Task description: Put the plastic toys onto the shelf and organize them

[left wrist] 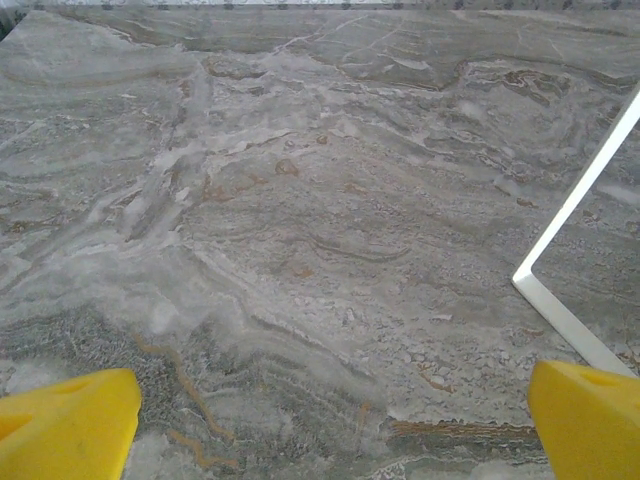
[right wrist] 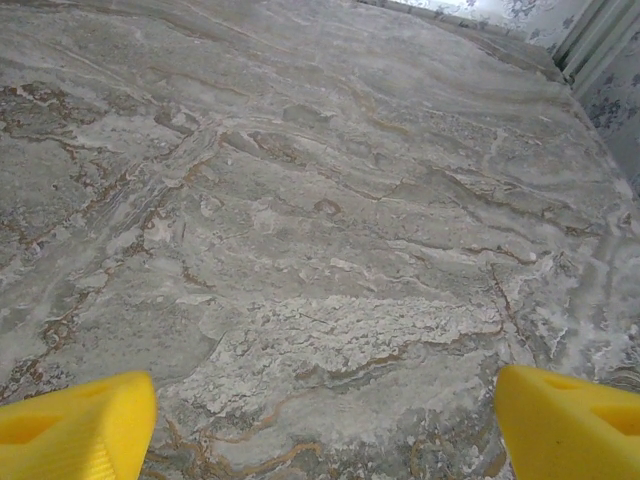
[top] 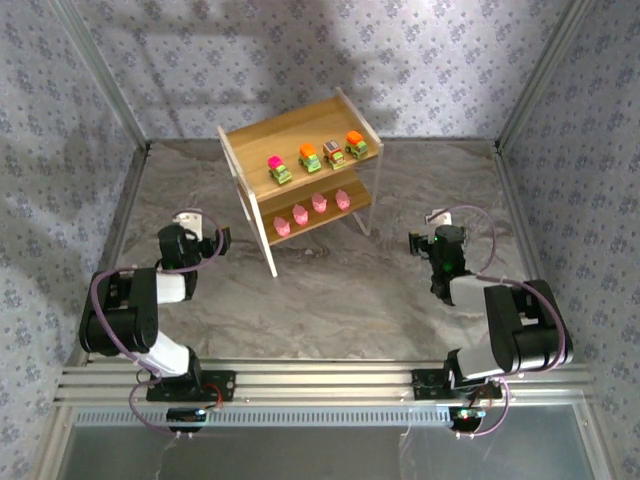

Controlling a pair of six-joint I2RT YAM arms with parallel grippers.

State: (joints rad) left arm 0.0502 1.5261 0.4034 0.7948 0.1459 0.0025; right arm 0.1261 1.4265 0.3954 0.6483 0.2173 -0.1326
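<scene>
The left arm (top: 130, 320) is folded at the near left of the marbled table (top: 330, 290), with its wrist reaching toward the shelf's near left leg. In the left wrist view, the left fingers (left wrist: 70, 425) are yellow and stand wide apart at the two lower corners. Nothing is between them, and bare table lies below. A white leg (left wrist: 572, 225) of the shelf frame crosses the right edge of that view, resting on the table just ahead of the right-hand finger.

The shelf (top: 300, 125) stands at the far middle of the table, between the two arms and apart from both. All the plastic toys are on it. Four cars sit in a row on the top tier: a pink-topped car (top: 279, 168) at the left, then an orange-topped car (top: 310, 157), a brown-topped car (top: 334, 151) and a second orange-topped car (top: 356, 145) at the right. On the lower tier four pink figures (top: 300, 213) stand in a matching row, near one another.

The right arm (top: 515, 335) is folded at the near right. In the right wrist view, the right fingers (right wrist: 565, 420) are also spread wide and hold nothing, with only bare table between them.
</scene>
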